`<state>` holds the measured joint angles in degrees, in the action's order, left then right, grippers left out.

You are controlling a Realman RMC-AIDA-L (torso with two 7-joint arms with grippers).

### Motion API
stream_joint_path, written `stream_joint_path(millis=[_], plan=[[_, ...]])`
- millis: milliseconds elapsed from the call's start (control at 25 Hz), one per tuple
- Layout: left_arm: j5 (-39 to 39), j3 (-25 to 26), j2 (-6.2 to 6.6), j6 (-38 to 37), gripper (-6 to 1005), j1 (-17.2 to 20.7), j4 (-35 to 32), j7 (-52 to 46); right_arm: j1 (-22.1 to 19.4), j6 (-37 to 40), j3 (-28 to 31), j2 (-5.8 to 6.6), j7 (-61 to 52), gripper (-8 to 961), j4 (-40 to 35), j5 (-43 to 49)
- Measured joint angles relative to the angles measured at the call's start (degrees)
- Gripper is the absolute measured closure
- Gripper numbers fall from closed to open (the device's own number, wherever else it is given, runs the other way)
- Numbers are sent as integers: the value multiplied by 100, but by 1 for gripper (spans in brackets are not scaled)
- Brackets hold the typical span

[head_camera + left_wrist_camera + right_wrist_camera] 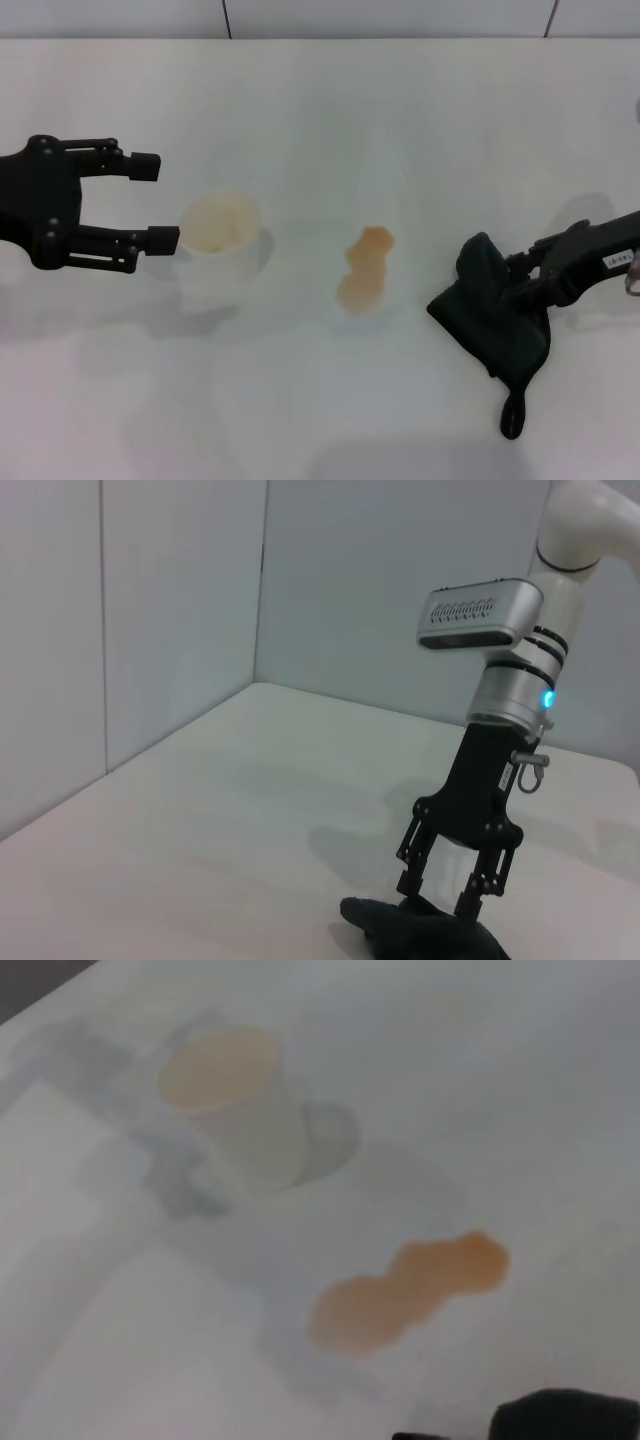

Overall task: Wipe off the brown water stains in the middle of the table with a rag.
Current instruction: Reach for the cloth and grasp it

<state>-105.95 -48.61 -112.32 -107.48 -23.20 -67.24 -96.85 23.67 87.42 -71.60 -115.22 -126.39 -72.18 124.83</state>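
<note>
- Right claw [512, 272]: closed on the rag [492, 305], gripping the cloth at its upper folds, to the right of the brown water stains [365, 268]; in the left wrist view the same claw [440, 898] stands nearly upright over the rag [425, 932].
- Rag: black, bunched, resting on the table [330, 400], with a thin tail trailing toward the near edge; near the stains but not touching them.
- Brown water stains: one two-lobed orange-brown puddle at mid-table, also seen in the right wrist view [405, 1292], unwiped.
- White cup [220, 250]: holds tan liquid, stands left of the stains, apart from them.
- Left claw [152, 203]: open, fingers spread, held just left of the cup, well left of the stains.
</note>
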Motion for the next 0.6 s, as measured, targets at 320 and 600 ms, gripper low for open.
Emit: stream_joint_path(millis=[320,600], plan=[[-14,1,-20,7,135,0,7,10,23,-368,-274,-8,23,268,154,13],[-125,1,-45,26,135,3,-1,34,24,-555,-394,-13,14,271,230,141]])
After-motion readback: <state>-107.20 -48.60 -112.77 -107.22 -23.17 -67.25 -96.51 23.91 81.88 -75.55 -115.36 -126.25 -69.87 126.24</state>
